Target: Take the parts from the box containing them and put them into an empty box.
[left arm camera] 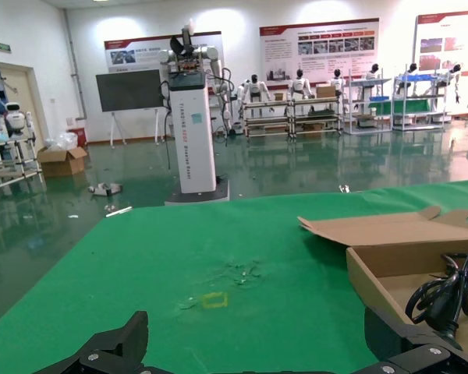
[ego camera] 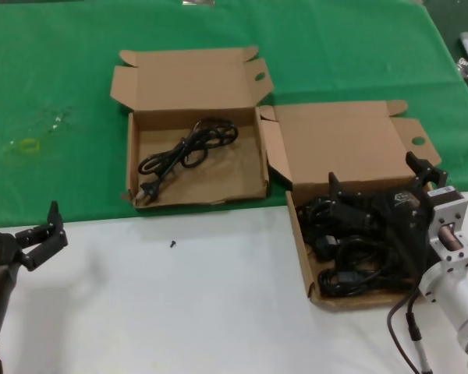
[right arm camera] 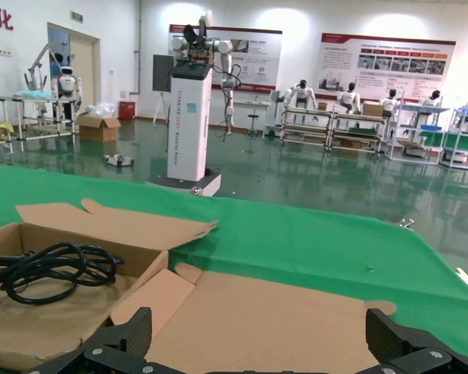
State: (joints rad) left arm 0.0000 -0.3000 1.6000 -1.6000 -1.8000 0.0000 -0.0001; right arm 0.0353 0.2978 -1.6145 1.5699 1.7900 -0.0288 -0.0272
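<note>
Two brown cardboard boxes lie open with their lids folded back. The right box (ego camera: 301,251) holds a pile of coiled black cords (ego camera: 351,269). My right gripper (ego camera: 376,173) hangs open just over that pile, nothing between its fingers (right arm camera: 137,330). Its wrist view looks across the box's lid (right arm camera: 281,308). The left box (ego camera: 230,178) holds one coiled cord (ego camera: 189,148), also in the right wrist view (right arm camera: 53,269) and the left wrist view (left arm camera: 448,290). My left gripper (ego camera: 54,226) waits open over the white table at the near left, well short of the left box (left arm camera: 378,279).
Green cloth (ego camera: 54,93) covers the far half of the table; white surface (ego camera: 179,304) covers the near half. A small black screw (ego camera: 172,244) lies on the white part. A yellow mark (ego camera: 29,145) shows on the cloth at far left.
</note>
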